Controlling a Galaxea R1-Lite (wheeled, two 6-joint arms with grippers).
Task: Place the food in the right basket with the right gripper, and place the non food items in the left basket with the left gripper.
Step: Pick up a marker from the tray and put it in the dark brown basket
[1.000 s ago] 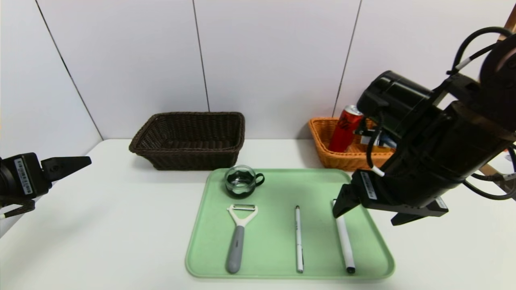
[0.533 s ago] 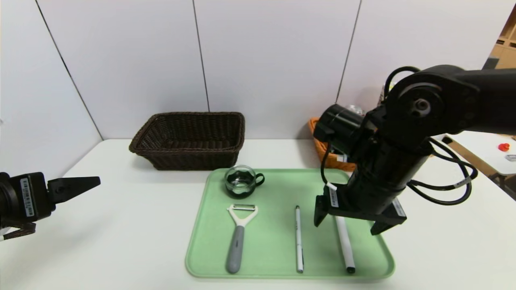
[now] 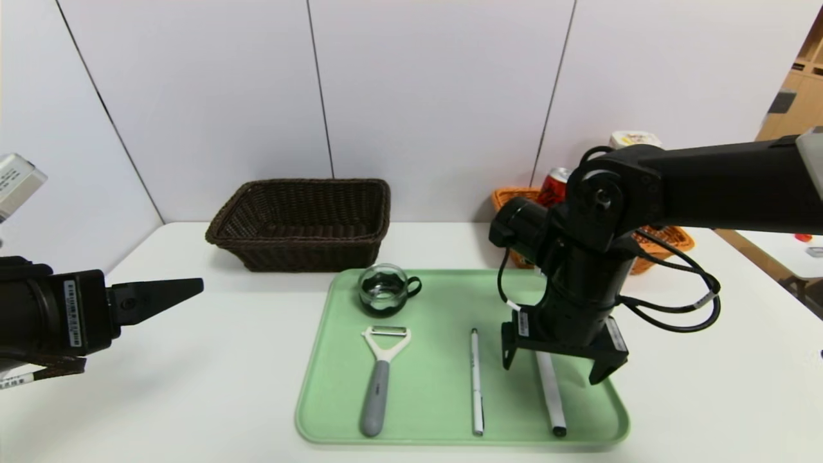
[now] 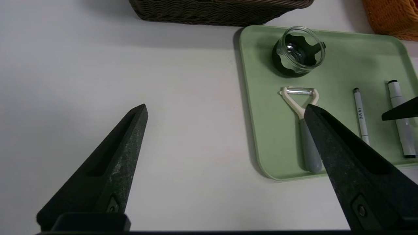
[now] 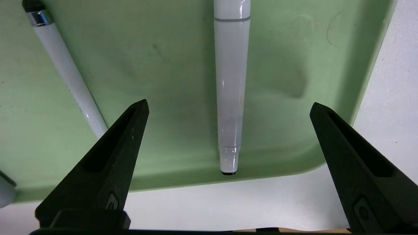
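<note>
I see my right gripper [image 3: 554,368] hanging wide open and empty over the green tray [image 3: 443,302], its fingers straddling the marker [image 3: 551,402], which lies flat between them, untouched. The marker is white with a black tip.

We are facing pale grey-white panelled wall [image 3: 437,96], dark thin seams running between panels, outer seams slanting. We are looking down on white table [image 3: 212,360], matte top, meeting wall along straight back edge. Soft even light is falling from above, casting faint blurred shadows on tabletop. At far right, past table edge, we are seeing light wooden shelving [image 3: 794,106] and second white surface [image 3: 781,244] carrying small red object [image 3: 803,236].
</note>
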